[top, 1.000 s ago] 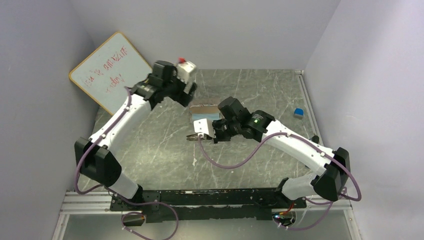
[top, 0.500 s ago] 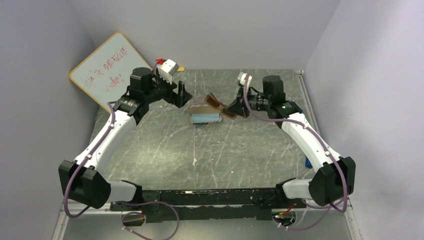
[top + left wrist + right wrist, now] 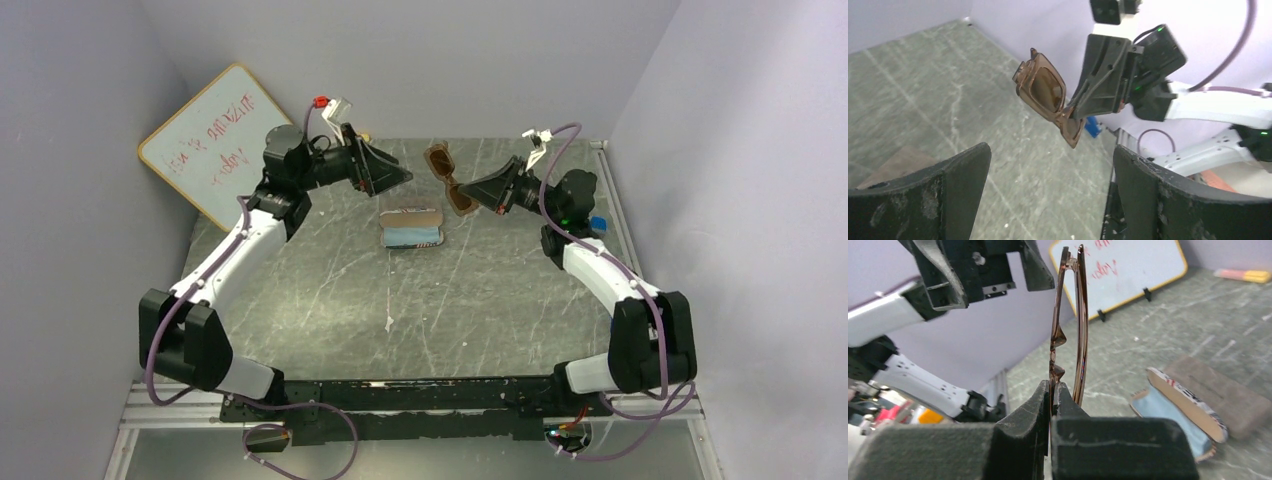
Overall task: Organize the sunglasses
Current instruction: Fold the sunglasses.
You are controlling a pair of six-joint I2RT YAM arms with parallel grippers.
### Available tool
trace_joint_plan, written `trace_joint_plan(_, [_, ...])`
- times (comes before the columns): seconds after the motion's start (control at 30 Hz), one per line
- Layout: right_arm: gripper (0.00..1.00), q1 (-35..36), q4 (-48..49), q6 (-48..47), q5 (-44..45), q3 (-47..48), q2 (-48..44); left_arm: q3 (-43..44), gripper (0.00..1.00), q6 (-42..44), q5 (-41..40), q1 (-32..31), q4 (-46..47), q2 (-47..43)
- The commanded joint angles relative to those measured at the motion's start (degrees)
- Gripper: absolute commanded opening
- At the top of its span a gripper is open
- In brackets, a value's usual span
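Observation:
The brown sunglasses (image 3: 449, 180) with amber lenses hang in the air above the back of the table, folded, lenses upright. My right gripper (image 3: 478, 191) is shut on their lower lens edge; in the right wrist view the pads (image 3: 1043, 395) pinch the frame (image 3: 1080, 320). My left gripper (image 3: 402, 178) is open and empty, pointing at the sunglasses from the left, a short gap away; in its own view the glasses (image 3: 1048, 95) float between and beyond its fingers (image 3: 965, 170). The black sunglasses are out of view.
An open brown case (image 3: 412, 228) with a blue lining lies on the table below the grippers and shows in the right wrist view (image 3: 1193, 400). A whiteboard (image 3: 222, 140) leans at the back left. A small blue block (image 3: 597, 224) sits near the right wall.
My right gripper has carried the brown sunglasses from the air in front of the case higher up and back. My left gripper has swung round to face them.

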Motion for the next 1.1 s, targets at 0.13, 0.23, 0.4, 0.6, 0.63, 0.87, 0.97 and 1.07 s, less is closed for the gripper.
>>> trace_joint_plan(0.13, [0.00, 0.2, 37.3, 24.1, 1.9, -3.0, 3.2, -0.1, 0.96, -14.3, 4.4, -1.9, 16.1, 3.7])
trace_joint_plan(0.23, [0.00, 0.6, 40.9, 27.0, 2.6, -3.1, 4.7, -0.3, 0.92, -14.5, 4.0, -2.7, 16.4, 3.9])
trace_joint_plan(0.4, [0.00, 2.7, 41.5, 26.2, 2.8, -3.3, 5.7, 0.8, 0.80, -15.7, 4.3, -4.1, 17.2, 4.8])
trace_joint_plan(0.6, [0.00, 4.4, 39.5, 23.2, 2.8, -4.1, 5.8, 0.0, 0.77, -17.3, 4.6, -4.7, 19.3, 4.4])
trace_joint_plan(0.63, [0.00, 4.4, 39.4, 23.0, 2.8, -4.2, 5.8, -0.1, 0.77, -17.4, 4.6, -4.7, 19.3, 4.4])
trace_joint_plan(0.87, [0.00, 4.8, 37.6, 21.4, 2.6, -4.7, 5.4, -0.2, 0.73, -18.9, 4.9, -4.7, 21.3, 4.5])
trace_joint_plan(0.97, [0.00, 5.0, 37.4, 21.0, 2.8, -5.1, 5.5, -0.4, 0.68, -19.6, 5.1, -4.7, 22.2, 4.8])
trace_joint_plan(1.07, [0.00, 5.0, 37.7, 21.4, 2.8, -5.0, 5.6, -0.6, 0.64, -20.0, 5.3, -4.8, 22.8, 5.0])
